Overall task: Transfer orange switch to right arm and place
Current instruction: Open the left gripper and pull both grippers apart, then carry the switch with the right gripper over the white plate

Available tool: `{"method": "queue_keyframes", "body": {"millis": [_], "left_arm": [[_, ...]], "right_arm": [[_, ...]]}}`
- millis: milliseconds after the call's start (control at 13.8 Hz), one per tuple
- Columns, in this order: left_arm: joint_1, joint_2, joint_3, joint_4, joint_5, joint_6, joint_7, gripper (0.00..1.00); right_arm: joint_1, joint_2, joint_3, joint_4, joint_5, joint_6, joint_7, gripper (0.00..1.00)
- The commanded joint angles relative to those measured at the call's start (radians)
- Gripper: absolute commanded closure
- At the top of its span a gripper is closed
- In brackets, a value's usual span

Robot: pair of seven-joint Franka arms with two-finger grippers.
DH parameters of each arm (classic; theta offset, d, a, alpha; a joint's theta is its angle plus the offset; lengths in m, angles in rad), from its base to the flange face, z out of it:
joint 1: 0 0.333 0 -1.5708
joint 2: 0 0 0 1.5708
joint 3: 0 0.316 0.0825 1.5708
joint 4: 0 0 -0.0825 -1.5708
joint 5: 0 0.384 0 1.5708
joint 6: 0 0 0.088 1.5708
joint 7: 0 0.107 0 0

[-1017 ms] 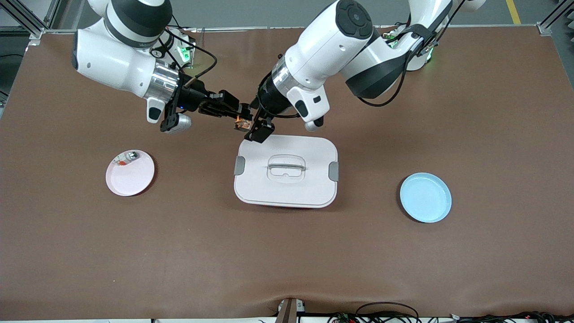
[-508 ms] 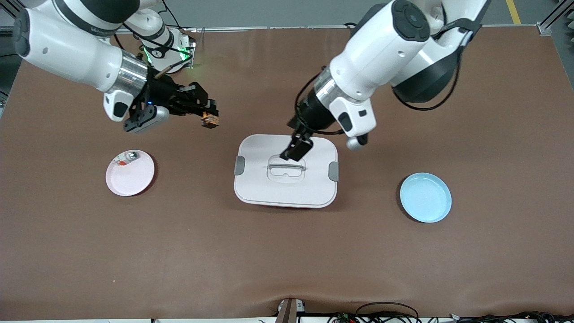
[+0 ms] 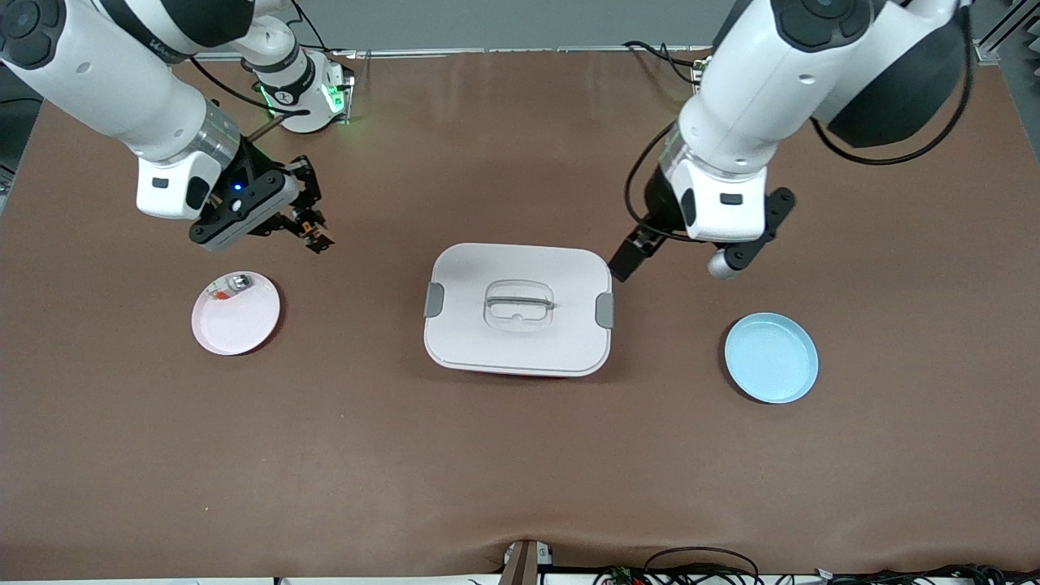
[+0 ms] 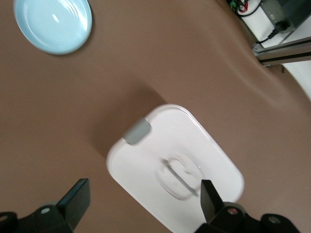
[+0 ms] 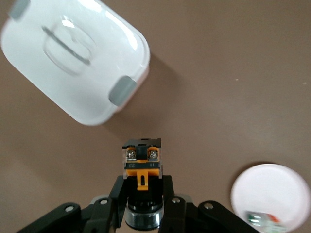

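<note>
- Orange switch sits pinched in our right gripper — jaws clamped on it, up over bare table above the pink plate.
- Our left gripper hangs with jaws spread wide, holding nothing, over the table beside the white box — near the blue plate.

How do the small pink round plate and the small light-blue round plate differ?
The pink plate, toward the right arm's end, holds small silver-and-red bits at its rim; the blue plate, toward the left arm's end, holds nothing. The blue plate lies slightly nearer the front camera. Both lie flat, similar in size.
</note>
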Motion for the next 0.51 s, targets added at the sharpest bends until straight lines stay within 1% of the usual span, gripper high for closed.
{"method": "queue_keyframes", "body": {"millis": [0,290,436], "left_arm": [[0.084,-0.044,0.002,-0.026,0.027,-0.094,0.191,0.00],[0.183,-0.066,0.002,-0.026,0.054,-0.139,0.382,0.00],[0.238,-0.076,0.002,-0.026,0.065,-0.197,0.494,0.00]], "right_arm": [[-0.050,0.004,0.012,0.014,-0.087,-0.034,-0.210,1.00],[-0.140,0.013,0.012,-0.020,-0.143,-0.029,-0.520,1.00],[-0.183,0.023,0.012,-0.037,-0.164,-0.012,-0.611,1.00]]}}
